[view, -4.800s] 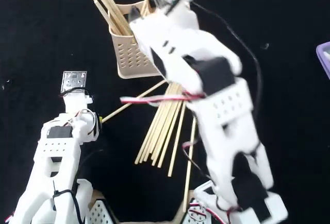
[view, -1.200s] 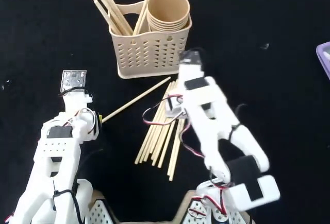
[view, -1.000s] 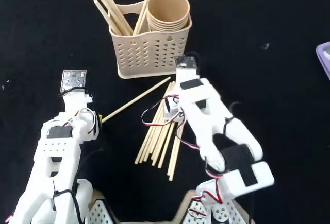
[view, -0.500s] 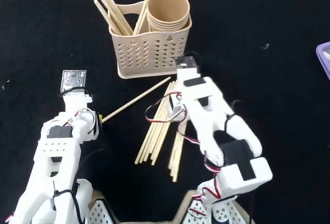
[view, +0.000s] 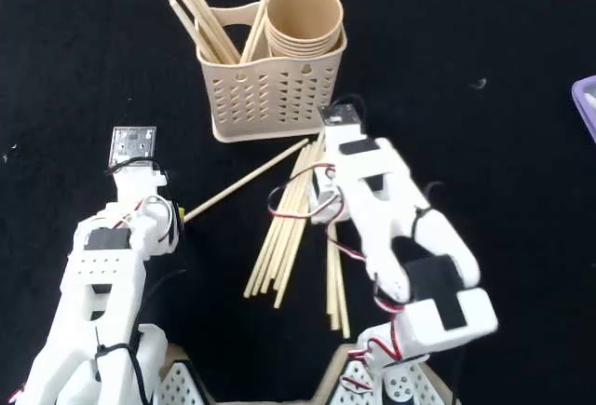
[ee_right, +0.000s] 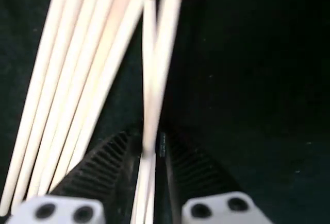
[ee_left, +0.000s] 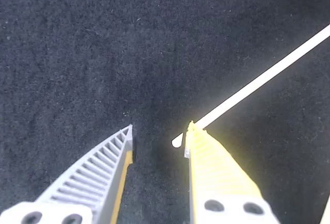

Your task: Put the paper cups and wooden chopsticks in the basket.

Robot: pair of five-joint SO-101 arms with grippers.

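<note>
— How many of each do you see?
— One basket [view: 270,98] at the far side of the table [view: 503,191]. It holds one nested stack of paper cups [view: 304,16] and about seven upright chopsticks [view: 200,19]. Roughly eight loose chopsticks [view: 279,233] fan out below it. A single chopstick [view: 244,182] ends just beside my left gripper [ee_left: 157,136], whose jaws are spread.
— What's changed?
— My right gripper [ee_right: 148,134] is clamped on two or three pinched chopsticks [view: 333,279], now dragged clear of the fan.

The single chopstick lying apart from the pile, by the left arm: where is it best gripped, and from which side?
Grip the single chopstick close to its near end, which lies right beside the open left gripper. I would come straight down from above, jaws across its length: it is thin and lies flat on the black table.
</note>
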